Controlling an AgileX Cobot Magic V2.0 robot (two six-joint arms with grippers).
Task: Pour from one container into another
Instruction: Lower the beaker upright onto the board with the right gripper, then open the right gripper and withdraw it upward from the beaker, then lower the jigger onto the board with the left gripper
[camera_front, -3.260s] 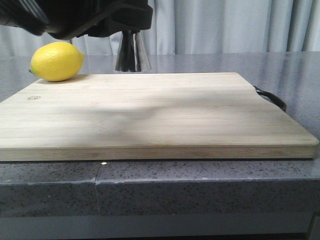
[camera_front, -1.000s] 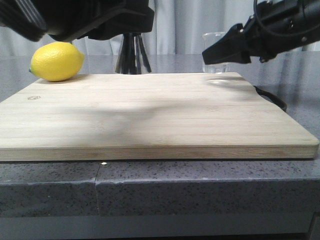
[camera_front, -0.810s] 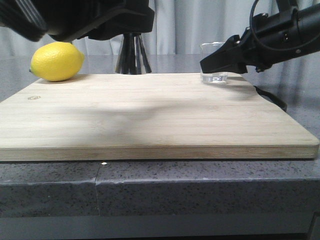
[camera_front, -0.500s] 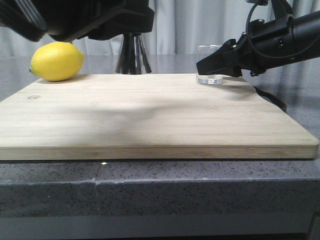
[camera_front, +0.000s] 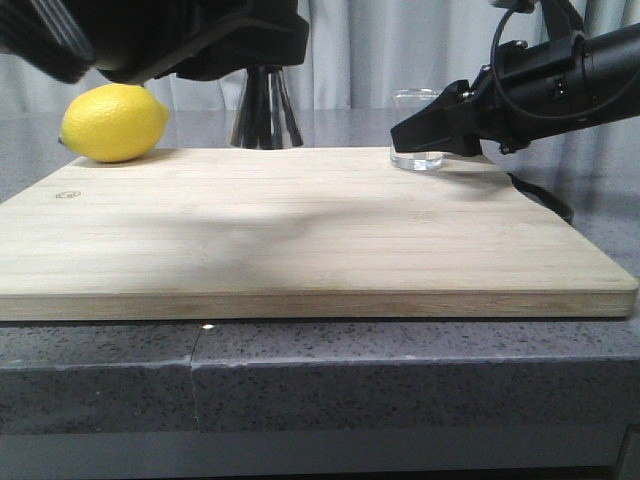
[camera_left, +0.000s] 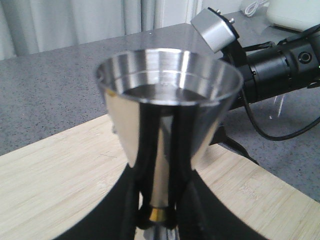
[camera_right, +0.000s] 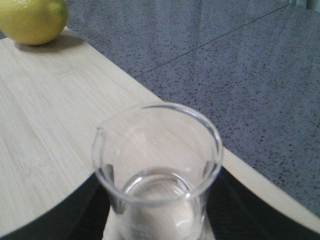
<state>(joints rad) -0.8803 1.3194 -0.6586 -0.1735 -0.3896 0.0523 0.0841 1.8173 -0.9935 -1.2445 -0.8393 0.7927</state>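
Observation:
The clear glass beaker (camera_front: 420, 130) stands upright on the far right part of the wooden board (camera_front: 300, 230). My right gripper (camera_front: 418, 138) is opening at the beaker's sides, one black finger (camera_right: 85, 210) on each flank. In the right wrist view the beaker (camera_right: 160, 195) shows its pouring lip and looks empty. The steel jigger (camera_front: 265, 110) is held in the air above the board, its top hidden by my left arm. In the left wrist view my left gripper (camera_left: 159, 216) is shut on the jigger (camera_left: 165, 85) at its gold-banded waist, the open cup facing up.
A yellow lemon (camera_front: 113, 122) lies at the board's far left corner, left of the jigger. A black handle (camera_front: 545, 195) sticks out from the board's right side. The board rests on a grey speckled counter (camera_front: 400, 380), with curtains behind.
My right arm came in from above with the beaker and lowered it onto the board. In the last half second it barely shifted. The left arm and jigger stayed put.

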